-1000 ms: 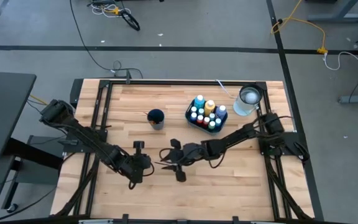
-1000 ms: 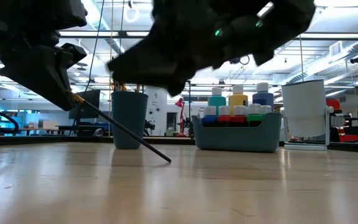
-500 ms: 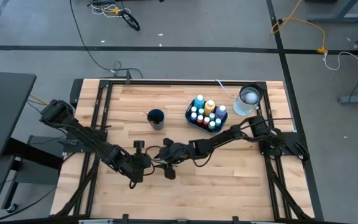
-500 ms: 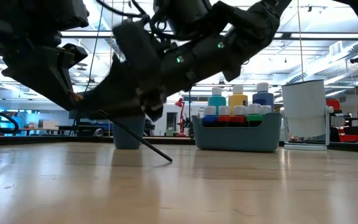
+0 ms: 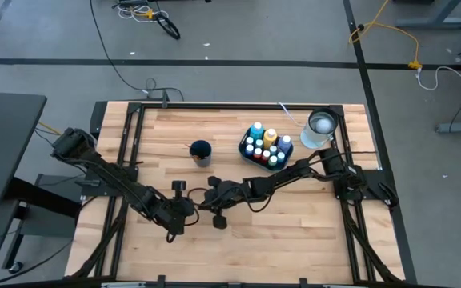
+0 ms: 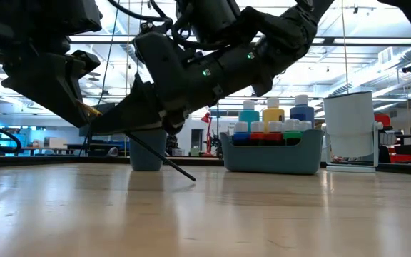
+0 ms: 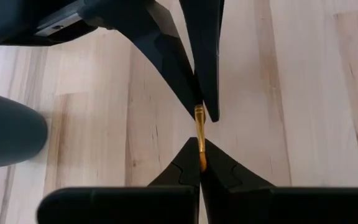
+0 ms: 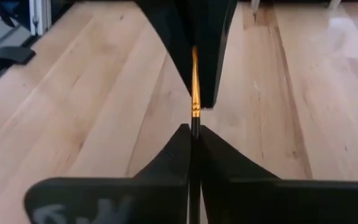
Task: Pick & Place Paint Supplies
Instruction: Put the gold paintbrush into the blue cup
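Note:
A thin dark-handled paintbrush [image 6: 164,160] with a gold ferrule [image 8: 195,74] slants down between my two grippers near the middle of the table's front half. My left gripper [image 7: 199,147] and my right gripper [image 8: 193,130] face each other tip to tip, both shut on the brush. In the high view they meet at the left gripper [image 5: 188,207] and the right gripper [image 5: 205,202]. Small white-capped paint bottles [image 5: 264,144] stand in a blue-grey bin [image 6: 271,158] at the far right. Whether the brush's lower end [image 6: 193,178] touches the table, I cannot tell. My left gripper pinches the brush's gold ferrule end [image 7: 201,159] between its two fingertips, coming from the table's left side, fingers along the brush. My right gripper pinches the dark handle right beside the ferrule [image 8: 194,126] between its fingertips, coming from the table's right. The handle slants down below both grippers.
A dark blue cup [image 5: 202,151] stands behind the grippers, toward the far edge. A clear and white container [image 5: 319,128] stands at the far right corner beside the bin. Bare wooden tabletop [image 5: 294,216] lies in front and to the right.
My right gripper has moved toward the table's left edge, up to my left gripper, and has shut on the paintbrush beside the ferrule. The brush has kept its slant in my left gripper's hold.

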### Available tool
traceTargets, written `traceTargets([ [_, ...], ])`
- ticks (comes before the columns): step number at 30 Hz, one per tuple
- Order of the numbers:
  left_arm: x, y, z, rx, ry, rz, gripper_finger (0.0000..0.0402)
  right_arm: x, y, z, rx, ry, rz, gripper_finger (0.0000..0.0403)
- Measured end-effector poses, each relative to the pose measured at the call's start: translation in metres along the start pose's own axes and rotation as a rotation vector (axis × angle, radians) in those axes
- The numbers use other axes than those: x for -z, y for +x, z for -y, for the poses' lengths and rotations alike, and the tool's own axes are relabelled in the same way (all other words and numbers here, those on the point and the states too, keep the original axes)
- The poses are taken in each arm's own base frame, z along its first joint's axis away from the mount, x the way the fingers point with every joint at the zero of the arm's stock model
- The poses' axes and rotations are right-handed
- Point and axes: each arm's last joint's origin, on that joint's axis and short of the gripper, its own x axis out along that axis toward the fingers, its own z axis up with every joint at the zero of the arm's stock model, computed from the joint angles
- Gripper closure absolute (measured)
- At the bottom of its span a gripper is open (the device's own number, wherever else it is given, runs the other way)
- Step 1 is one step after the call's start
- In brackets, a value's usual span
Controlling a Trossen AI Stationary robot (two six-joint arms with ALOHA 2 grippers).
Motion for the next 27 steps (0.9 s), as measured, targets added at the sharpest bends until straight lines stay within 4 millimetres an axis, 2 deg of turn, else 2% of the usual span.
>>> traceTargets([
  [6,0.0,0.0,0.0,0.0,-0.022,0.0,0.0395,0.0,0.0,0.0,0.001,0.006,-0.006,0.0394],
  [16,0.0,0.0,-0.001,-0.033,-0.075,0.017,0.035,-0.001,-0.001,0.0,0.002,0.003,-0.001,0.0394],
  [24,-0.002,-0.002,-0.001,-0.037,-0.125,0.032,0.0317,-0.022,-0.019,-0.002,0.024,-0.007,-0.027,0.0395],
  [27,-0.006,-0.004,-0.001,-0.031,-0.138,0.037,0.0309,-0.027,-0.028,-0.001,0.069,-0.01,-0.087,0.0395],
])
